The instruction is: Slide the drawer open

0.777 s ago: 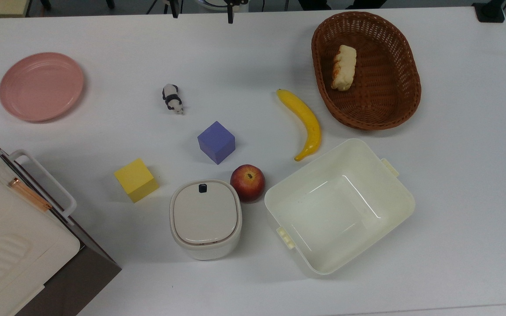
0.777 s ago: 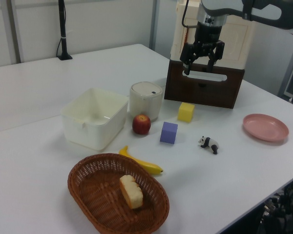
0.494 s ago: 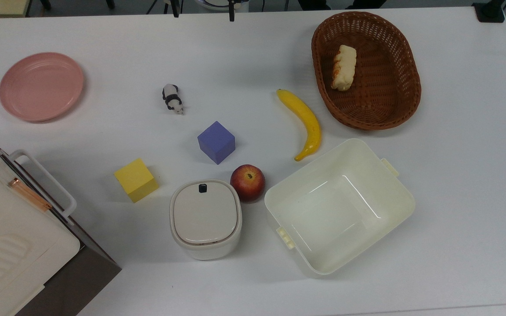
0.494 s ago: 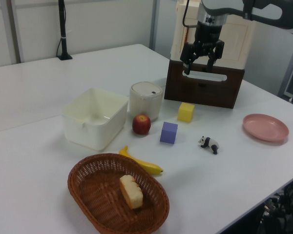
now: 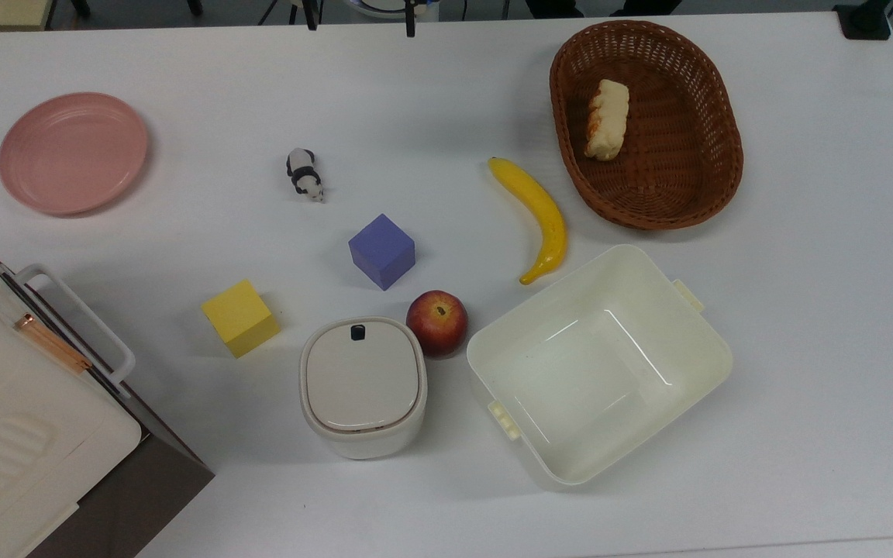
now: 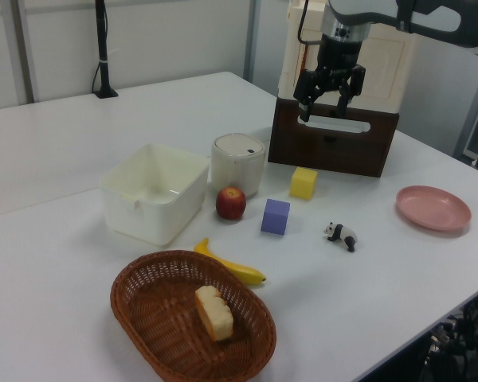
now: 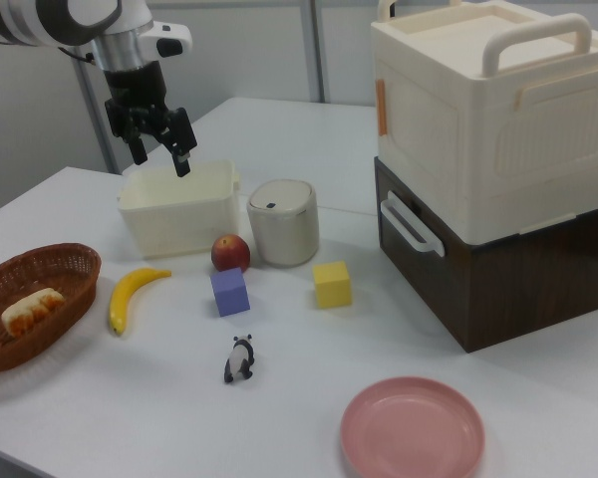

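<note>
The drawer (image 7: 426, 281) is a dark brown box with a white bar handle (image 7: 410, 226), standing shut at the right view's right under a cream crate (image 7: 478, 110). In the top view the drawer (image 5: 153, 442) sits at the lower left corner, its handle (image 5: 82, 325) facing the table's middle. My gripper (image 7: 161, 162) hangs open and empty in the air at the right view's upper left, above the cream tub (image 7: 174, 207) and far from the handle. Seen from the left view, the gripper (image 6: 322, 114) lines up in front of the drawer (image 6: 331, 151).
On the table stand a lidded white pot (image 5: 362, 385), an apple (image 5: 436, 322), a yellow cube (image 5: 240, 317), a purple cube (image 5: 381, 250), a banana (image 5: 538, 215), a panda figure (image 5: 304, 175), a pink plate (image 5: 73, 152) and a wicker basket (image 5: 714, 178) with bread (image 5: 606, 119).
</note>
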